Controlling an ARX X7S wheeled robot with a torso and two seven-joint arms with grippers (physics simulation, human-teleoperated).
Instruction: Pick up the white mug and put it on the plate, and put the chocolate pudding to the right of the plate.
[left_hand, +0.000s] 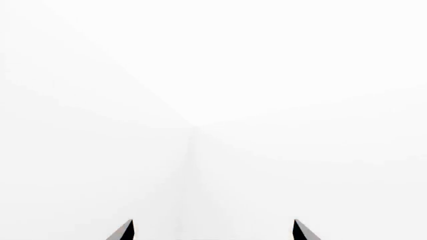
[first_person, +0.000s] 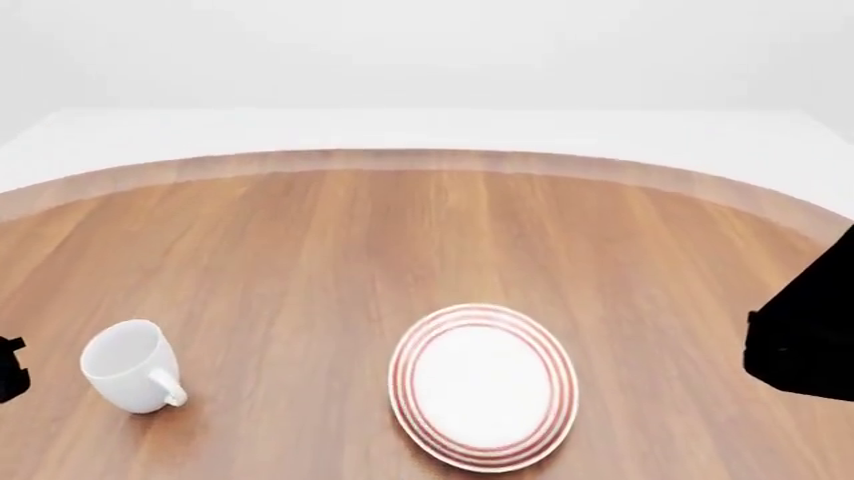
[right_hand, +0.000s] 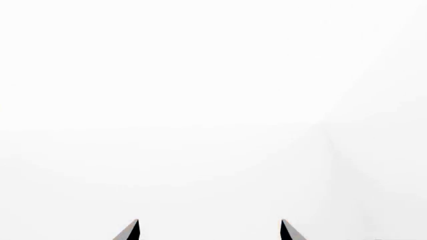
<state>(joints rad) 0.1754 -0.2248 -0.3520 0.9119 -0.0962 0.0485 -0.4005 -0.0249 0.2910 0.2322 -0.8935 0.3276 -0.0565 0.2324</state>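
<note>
The white mug (first_person: 131, 366) stands upright on the wooden table (first_person: 400, 240) at the front left, its handle turned toward the front right. The plate (first_person: 483, 386), white with red-orange rings, lies at the front centre, apart from the mug. The chocolate pudding is out of view. My left gripper (left_hand: 213, 231) is open and empty, facing a blank white wall; only a dark bit of the left arm (first_person: 11, 368) shows at the head view's left edge. My right gripper (right_hand: 208, 231) is open and empty, also facing white wall. A dark part of the right arm (first_person: 807, 335) shows at the right edge.
The round table's far edge curves across the back, with white floor and wall beyond it.
</note>
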